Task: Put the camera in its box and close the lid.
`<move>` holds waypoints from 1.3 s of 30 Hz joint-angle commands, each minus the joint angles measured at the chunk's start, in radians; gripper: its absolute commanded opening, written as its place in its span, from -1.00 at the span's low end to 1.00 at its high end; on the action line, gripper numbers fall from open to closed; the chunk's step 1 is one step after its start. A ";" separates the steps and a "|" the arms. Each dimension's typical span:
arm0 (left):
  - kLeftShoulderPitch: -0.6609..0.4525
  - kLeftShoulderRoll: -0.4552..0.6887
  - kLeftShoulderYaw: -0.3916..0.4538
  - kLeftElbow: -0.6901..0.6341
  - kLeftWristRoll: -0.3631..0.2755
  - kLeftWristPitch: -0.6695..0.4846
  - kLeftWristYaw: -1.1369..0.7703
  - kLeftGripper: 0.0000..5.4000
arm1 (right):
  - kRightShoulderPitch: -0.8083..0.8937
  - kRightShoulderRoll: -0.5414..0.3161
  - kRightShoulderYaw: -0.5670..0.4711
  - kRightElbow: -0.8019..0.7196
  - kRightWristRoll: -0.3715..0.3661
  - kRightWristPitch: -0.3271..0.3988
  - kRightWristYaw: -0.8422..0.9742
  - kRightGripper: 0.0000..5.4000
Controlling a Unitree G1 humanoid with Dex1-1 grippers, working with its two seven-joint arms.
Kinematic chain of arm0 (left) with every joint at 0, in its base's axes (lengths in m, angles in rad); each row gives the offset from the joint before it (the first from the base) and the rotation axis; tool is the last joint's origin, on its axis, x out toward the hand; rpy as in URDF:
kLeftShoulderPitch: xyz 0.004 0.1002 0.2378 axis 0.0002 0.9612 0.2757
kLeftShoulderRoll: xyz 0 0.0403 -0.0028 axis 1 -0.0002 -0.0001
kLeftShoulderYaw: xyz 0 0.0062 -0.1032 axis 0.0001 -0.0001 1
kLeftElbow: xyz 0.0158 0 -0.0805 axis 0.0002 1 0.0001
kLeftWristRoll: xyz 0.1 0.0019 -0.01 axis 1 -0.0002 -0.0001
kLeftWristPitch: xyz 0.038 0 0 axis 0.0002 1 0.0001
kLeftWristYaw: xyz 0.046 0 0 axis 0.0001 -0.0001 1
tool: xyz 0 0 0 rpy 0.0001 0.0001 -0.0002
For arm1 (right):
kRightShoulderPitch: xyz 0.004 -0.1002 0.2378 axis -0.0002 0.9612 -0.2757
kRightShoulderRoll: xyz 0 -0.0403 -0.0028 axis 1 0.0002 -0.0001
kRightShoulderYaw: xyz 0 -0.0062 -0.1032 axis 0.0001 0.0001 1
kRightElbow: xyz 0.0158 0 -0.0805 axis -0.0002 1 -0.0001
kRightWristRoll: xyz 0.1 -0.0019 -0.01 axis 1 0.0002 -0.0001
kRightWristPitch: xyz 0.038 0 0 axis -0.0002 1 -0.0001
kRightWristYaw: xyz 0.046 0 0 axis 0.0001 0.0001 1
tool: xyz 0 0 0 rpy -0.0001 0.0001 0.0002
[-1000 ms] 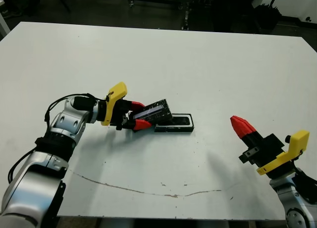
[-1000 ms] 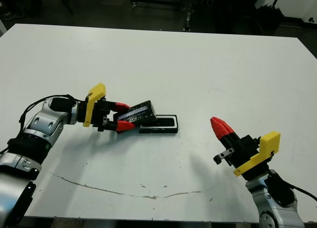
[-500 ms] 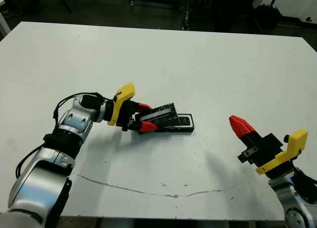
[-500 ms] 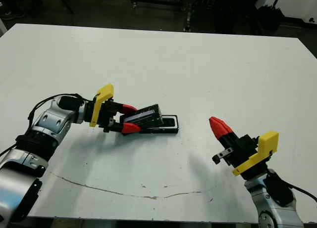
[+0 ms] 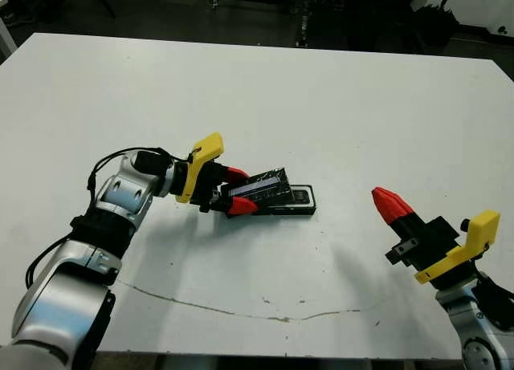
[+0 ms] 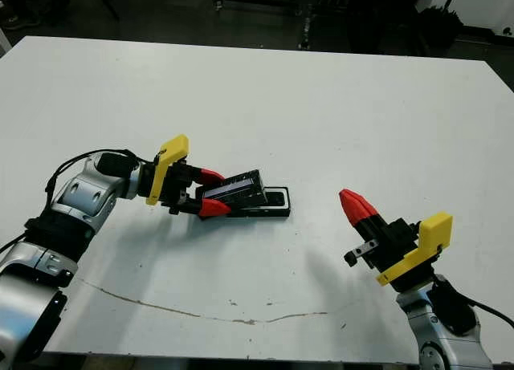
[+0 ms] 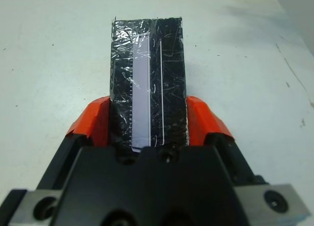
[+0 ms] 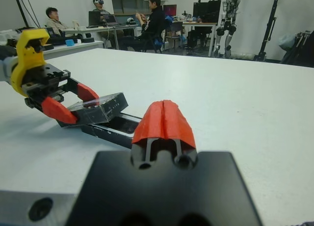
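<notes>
My left claw (image 5: 241, 191) is clamped on the lid (image 5: 262, 189), one red finger on each long edge, with the panel filling the gap between them. In my left wrist view the lid's (image 7: 147, 88) glossy top is scuffed and carries a pale reflective stripe running lengthwise; I can read no brand, label or lettering on it. I hold the lid tilted, its far end raised, just above the left end of the box (image 5: 291, 203), which lies flat on the white table (image 5: 321, 105) near the middle. Whether the lid's lower edge touches the box I cannot tell.

The box is a shallow black tray, and the camera (image 5: 298, 196) lies inside it as a dark rounded bar showing at the uncovered right end. No writing on either can be made out.

My right claw (image 5: 389, 203) is well apart from the box, off to the right over bare table, with its two red fingers pressed together into one point and nothing between them. My right wrist view shows those closed fingers (image 8: 164, 120) aimed past the box (image 8: 110, 129) and the lid above it.

People sit at desks beyond the table (image 8: 152, 20).
</notes>
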 commanded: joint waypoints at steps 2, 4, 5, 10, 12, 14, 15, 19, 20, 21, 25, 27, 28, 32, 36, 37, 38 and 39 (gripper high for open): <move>-0.007 -0.045 -0.062 0.105 0.082 -0.049 0.046 0.17 | 0.011 -0.008 -0.006 -0.001 -0.007 -0.001 -0.008 -1.00; -0.021 -0.061 -0.074 0.134 0.096 -0.067 0.053 0.17 | 0.012 -0.009 -0.005 -0.001 -0.016 -0.011 -0.007 -1.00; -0.024 -0.069 -0.079 0.145 0.102 -0.088 0.056 0.17 | 0.011 -0.009 -0.005 -0.001 -0.015 -0.012 -0.005 -1.00; -0.043 -0.101 -0.098 0.187 0.129 -0.155 0.054 0.17 | 0.011 -0.010 -0.005 0.000 -0.012 -0.010 -0.002 -1.00; -0.046 -0.109 -0.098 0.199 0.127 -0.158 0.050 0.17 | 0.012 -0.008 -0.006 0.000 -0.011 -0.012 -0.001 -1.00; -0.048 -0.117 -0.097 0.210 0.122 -0.168 0.042 0.17 | 0.012 -0.006 -0.008 0.000 -0.003 -0.008 -0.001 -1.00; -0.048 -0.121 -0.095 0.215 0.119 -0.177 0.037 0.17 | 0.011 -0.007 -0.008 0.000 -0.001 -0.005 -0.001 -1.00; -0.056 -0.133 -0.093 0.233 0.116 -0.178 0.030 0.17 | 0.009 -0.011 -0.007 -0.002 0.002 0.000 -0.001 -1.00; -0.058 -0.136 -0.092 0.237 0.115 -0.176 0.028 0.17 | 0.008 -0.012 -0.007 -0.003 0.003 0.002 -0.001 -1.00; -0.060 -0.140 -0.092 0.242 0.114 -0.174 0.026 0.17 | 0.008 -0.012 -0.007 -0.004 0.002 0.004 -0.003 -1.00; -0.071 -0.168 -0.086 0.267 0.104 -0.156 0.021 0.17 | 0.005 -0.013 -0.006 -0.004 0.000 0.006 -0.005 -1.00; -0.079 -0.183 -0.085 0.282 0.104 -0.155 0.021 0.17 | 0.005 -0.012 -0.006 -0.003 0.002 0.007 -0.005 -1.00; -0.084 -0.192 -0.085 0.290 0.104 -0.157 0.020 0.17 | 0.006 -0.012 -0.006 -0.003 0.000 0.006 -0.006 -1.00; -0.106 -0.234 -0.081 0.334 0.105 -0.169 0.023 0.17 | 0.006 -0.012 -0.006 0.000 -0.005 -0.005 -0.002 -1.00; -0.130 -0.292 -0.074 0.408 0.117 -0.223 0.040 0.17 | 0.005 -0.012 -0.010 0.006 0.004 -0.004 0.003 -1.00; -0.136 -0.306 -0.074 0.426 0.123 -0.239 0.042 0.17 | 0.006 -0.012 -0.011 0.004 0.000 -0.005 0.001 -1.00; -0.141 -0.317 -0.074 0.441 0.128 -0.254 0.045 0.17 | 0.007 -0.013 -0.011 0.002 -0.002 -0.004 -0.001 -1.00; -0.146 -0.328 -0.077 0.455 0.136 -0.269 0.050 0.17 | 0.007 -0.013 -0.012 0.000 0.000 -0.002 -0.002 -1.00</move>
